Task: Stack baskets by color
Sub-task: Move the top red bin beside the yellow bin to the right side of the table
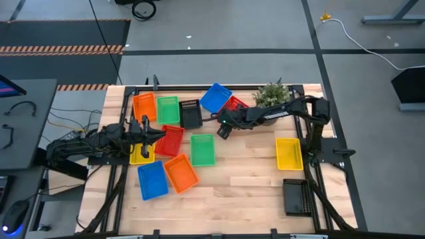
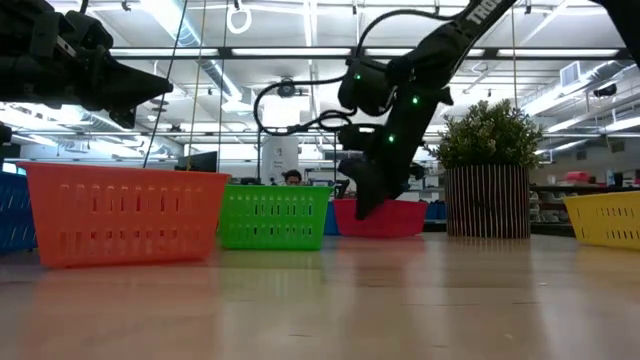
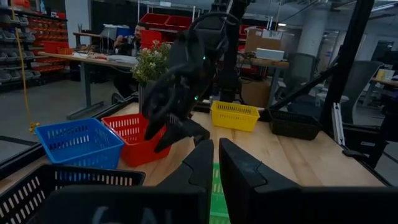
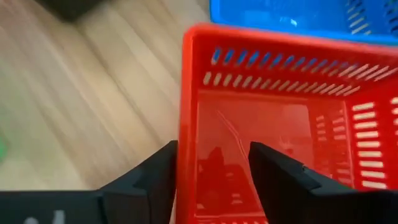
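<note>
**Right gripper spread over the rim of a red basket**

We judge the main risk to be a bad bite: our right gripper straddles the near wall of the red slotted plastic basket, and if it closes off-centre on that thin rim the basket could tip, slide across the wooden counter, or knock the blue slotted plastic basket that touches it on the far side. The potted green plant stands just beside the arm, so a wide swing could catch it.

The right gripper is spread wide, one finger inside the basket and one outside the wall; we cannot tell whether either finger touches the plastic, and nothing is pinched yet. The red basket rests flat on the counter, towards the back edge near the plant.

Our left gripper has its fingers pressed nearly together with nothing visible between them. It hovers over the left cluster, near a second red basket and a yellow basket.
</note>
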`<act>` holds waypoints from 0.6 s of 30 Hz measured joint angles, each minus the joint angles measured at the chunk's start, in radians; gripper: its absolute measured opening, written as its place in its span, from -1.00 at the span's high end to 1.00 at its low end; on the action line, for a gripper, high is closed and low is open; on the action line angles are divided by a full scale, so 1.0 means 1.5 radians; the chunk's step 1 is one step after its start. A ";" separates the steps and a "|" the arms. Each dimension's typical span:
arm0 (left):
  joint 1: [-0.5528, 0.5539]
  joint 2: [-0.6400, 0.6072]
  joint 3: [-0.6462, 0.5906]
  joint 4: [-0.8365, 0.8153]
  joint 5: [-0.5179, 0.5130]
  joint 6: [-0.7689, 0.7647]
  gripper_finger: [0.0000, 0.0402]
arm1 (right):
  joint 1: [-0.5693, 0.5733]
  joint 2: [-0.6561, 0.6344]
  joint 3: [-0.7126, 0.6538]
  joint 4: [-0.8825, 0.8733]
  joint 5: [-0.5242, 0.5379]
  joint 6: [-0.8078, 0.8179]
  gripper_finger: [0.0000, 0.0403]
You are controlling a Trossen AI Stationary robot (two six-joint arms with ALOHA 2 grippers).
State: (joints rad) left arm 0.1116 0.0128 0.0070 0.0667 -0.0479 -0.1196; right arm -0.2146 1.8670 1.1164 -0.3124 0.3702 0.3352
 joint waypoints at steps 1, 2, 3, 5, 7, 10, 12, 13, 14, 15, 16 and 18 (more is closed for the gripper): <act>0.000 0.000 0.000 0.000 0.000 0.000 0.85 | -0.001 0.004 0.000 0.005 -0.001 -0.005 0.10; 0.000 0.000 0.000 0.001 0.000 0.000 0.85 | -0.002 0.008 0.000 0.002 -0.001 -0.014 0.16; 0.000 0.000 0.000 0.000 0.000 0.000 0.85 | -0.003 0.010 0.000 0.003 -0.002 -0.023 0.23; 0.000 0.000 0.000 0.000 0.000 0.000 0.83 | 0.003 0.009 0.000 0.002 -0.001 -0.039 0.42; 0.000 0.000 0.000 0.000 0.000 0.000 0.82 | 0.019 0.000 0.000 -0.006 -0.002 -0.053 0.65; 0.000 0.000 0.000 0.000 0.000 0.000 0.81 | 0.072 -0.030 0.000 -0.034 -0.002 -0.068 0.93; 0.000 0.000 0.000 0.000 0.000 0.000 0.81 | 0.126 -0.052 0.000 -0.072 0.003 -0.067 0.93; 0.000 0.000 0.000 0.000 0.000 0.000 0.81 | 0.157 -0.062 0.000 -0.094 0.003 -0.065 0.92; 0.000 0.000 0.000 0.000 0.000 0.000 0.82 | 0.191 -0.073 0.000 -0.115 0.003 -0.059 0.92; 0.000 0.000 0.000 0.000 0.000 0.000 0.83 | 0.225 -0.083 0.000 -0.137 0.002 -0.050 0.94; 0.000 0.000 0.000 0.000 0.000 0.000 0.84 | 0.259 -0.091 0.000 -0.160 0.002 -0.039 0.96; 0.000 0.000 0.000 0.000 0.000 0.000 0.85 | 0.326 -0.102 0.000 -0.206 0.001 -0.013 0.96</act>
State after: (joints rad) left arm 0.1119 0.0128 0.0070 0.0670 -0.0479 -0.1196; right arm 0.2744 1.7135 1.1168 -0.6209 0.3717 0.3158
